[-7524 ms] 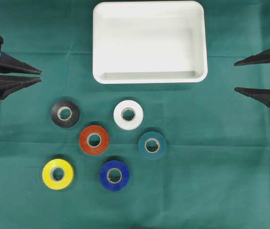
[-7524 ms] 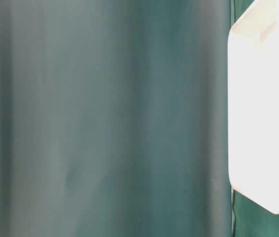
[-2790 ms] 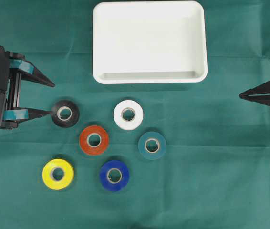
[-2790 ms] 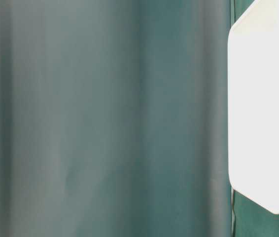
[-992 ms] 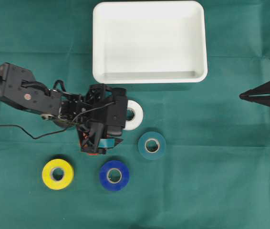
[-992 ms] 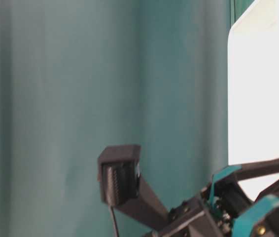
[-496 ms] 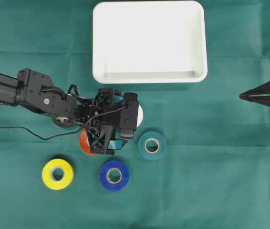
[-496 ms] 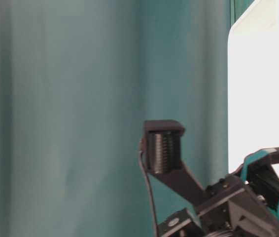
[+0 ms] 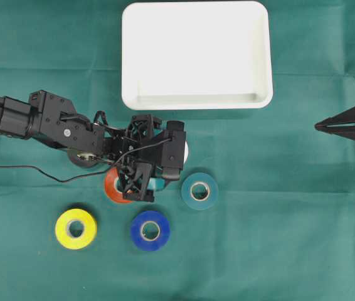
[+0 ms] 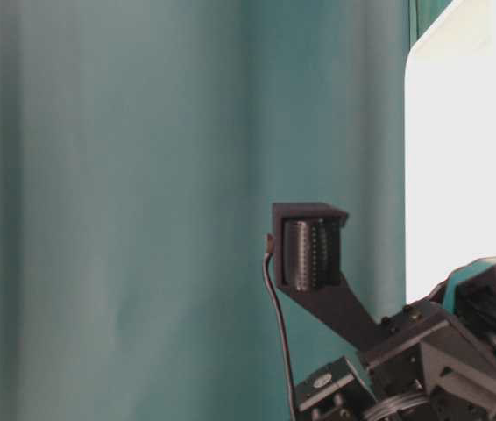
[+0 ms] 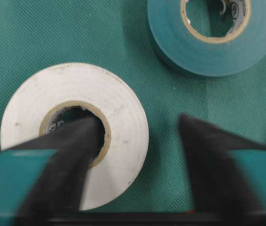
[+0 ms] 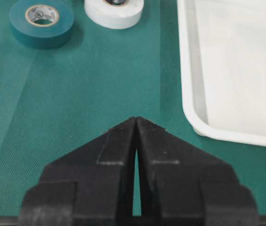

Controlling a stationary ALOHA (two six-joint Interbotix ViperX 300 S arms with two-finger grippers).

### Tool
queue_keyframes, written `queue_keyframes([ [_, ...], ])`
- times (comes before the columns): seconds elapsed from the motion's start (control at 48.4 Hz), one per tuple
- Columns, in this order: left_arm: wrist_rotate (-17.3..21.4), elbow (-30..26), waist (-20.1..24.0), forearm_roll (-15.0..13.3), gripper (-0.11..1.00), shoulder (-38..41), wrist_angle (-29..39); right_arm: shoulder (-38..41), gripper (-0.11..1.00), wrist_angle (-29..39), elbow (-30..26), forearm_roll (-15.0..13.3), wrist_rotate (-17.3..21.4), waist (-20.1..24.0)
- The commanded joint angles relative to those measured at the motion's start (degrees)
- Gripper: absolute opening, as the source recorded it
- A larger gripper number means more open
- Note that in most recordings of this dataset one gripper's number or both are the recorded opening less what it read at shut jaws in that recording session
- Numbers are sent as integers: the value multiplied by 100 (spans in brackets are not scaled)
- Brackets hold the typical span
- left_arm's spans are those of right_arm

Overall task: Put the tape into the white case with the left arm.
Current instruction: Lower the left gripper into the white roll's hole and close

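At lower centre of the wrist view, left gripper (image 11: 137, 129) jaws gape, straddling the white tape (image 11: 74, 134) wall, one finger inside its core.

This looks like a robot lab test bench rather than a home or shop. The table (image 9: 303, 251) is covered edge to edge with a plain green cloth. Two black robot arms reach in from its left and right edges, the left arm (image 9: 46, 122) trailing a loose black cable (image 9: 46, 177). Tape rolls (image 9: 150, 230) in several colours lie spaced out near a white case (image 9: 196, 100), like a staged trial.
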Motion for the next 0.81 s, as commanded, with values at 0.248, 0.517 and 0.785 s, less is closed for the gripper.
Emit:
queue_keyframes([
  [0.248,0,-105,9,9,27,-185,-18,62,-9,-70,-62,-9,0,-9],
  [0.517,0,-149,-35,9,27,-501,185,62,-9,-62,-62,-9,0,0],
  [0.785,9,-141,-35,9,27,-1134,413,62,-9,-62,-62,-18,0,0],
])
